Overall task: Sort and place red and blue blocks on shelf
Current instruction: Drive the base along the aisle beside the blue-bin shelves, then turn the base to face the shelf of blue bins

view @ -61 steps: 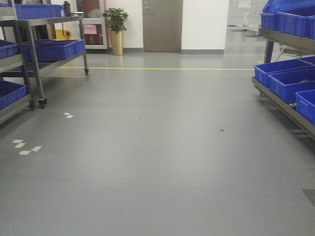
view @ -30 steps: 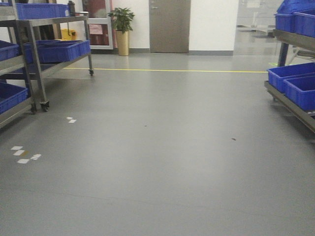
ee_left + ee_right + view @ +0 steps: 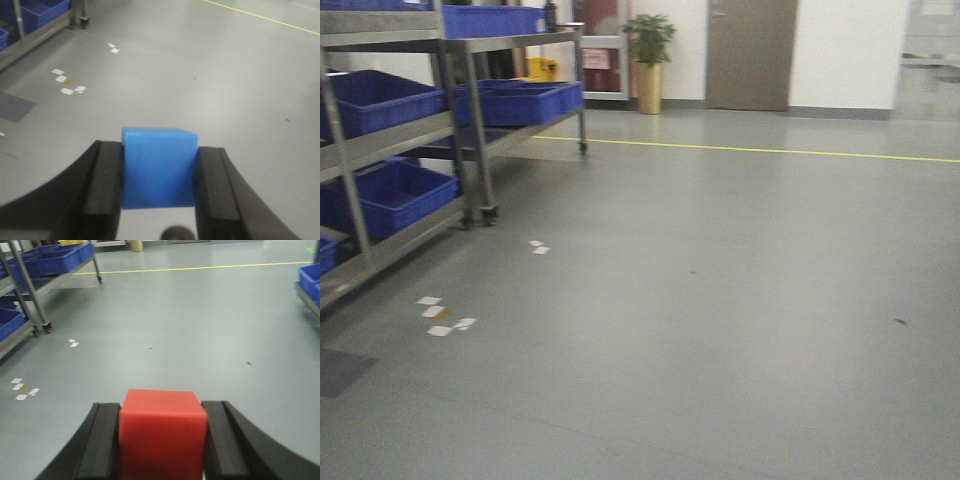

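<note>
Grip on both cubes, seen from the two wrist cameras. Lower centre of the left wrist view: left gripper (image 3: 159, 152) closed onto the blue block (image 3: 159, 170), black fingers (image 3: 106, 185) pressed flat against its two side faces, no gap showing. Held clear above the grey floor (image 3: 200, 75). Lower centre of the right wrist view: right gripper (image 3: 161, 410) closed the same way on the red block (image 3: 162, 435), pads (image 3: 102, 440) touching both sides, cube upright and square. Neither block on the shelf yet.

Left edge of the front view: steel shelf (image 3: 390, 137) in tiers, loaded with big blue bins (image 3: 390, 100), with a second rack (image 3: 510, 42) on castors just behind it. Well apart from both grippers, judging by the wrist views, where only a corner of it shows at upper left. White tape marks (image 3: 440, 315) on the floor near the shelf's foot. Yellow line (image 3: 770, 152) across the upper part of the frame, potted plant (image 3: 648, 55) and grey door (image 3: 750, 55) beyond it at the top.
</note>
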Motion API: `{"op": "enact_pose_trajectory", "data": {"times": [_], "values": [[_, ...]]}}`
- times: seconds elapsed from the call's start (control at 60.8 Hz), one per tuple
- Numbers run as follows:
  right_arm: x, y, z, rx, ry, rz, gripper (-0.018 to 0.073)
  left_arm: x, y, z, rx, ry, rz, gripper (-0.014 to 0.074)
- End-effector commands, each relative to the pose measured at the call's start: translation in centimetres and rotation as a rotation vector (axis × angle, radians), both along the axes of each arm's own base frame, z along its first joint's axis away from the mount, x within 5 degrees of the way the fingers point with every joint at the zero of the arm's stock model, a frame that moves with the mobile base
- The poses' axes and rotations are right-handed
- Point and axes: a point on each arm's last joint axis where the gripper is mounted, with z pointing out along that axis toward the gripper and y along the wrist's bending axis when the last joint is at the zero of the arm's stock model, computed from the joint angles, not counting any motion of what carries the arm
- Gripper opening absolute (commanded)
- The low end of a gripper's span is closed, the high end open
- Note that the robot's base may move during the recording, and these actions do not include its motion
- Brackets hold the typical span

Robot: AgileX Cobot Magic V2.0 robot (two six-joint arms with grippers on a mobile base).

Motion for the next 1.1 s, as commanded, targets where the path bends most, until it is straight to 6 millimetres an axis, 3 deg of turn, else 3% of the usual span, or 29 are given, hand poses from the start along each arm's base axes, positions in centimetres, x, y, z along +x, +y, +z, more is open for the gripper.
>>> {"op": "enact_pose_trajectory", "data": {"times": [0.0,1.085], "values": [[0.09,-0.07,1.62,-0.019,-0.102,-0.006,0.0056,0.26,-0.03,1.76,-0.015,-0.115,0.0,0.0124],[0.09,-0.07,1.62,-0.019,-0.102,-0.006,0.0056,0.26,-0.03,1.76,-0.015,-0.115,0.0,0.0124]]}}
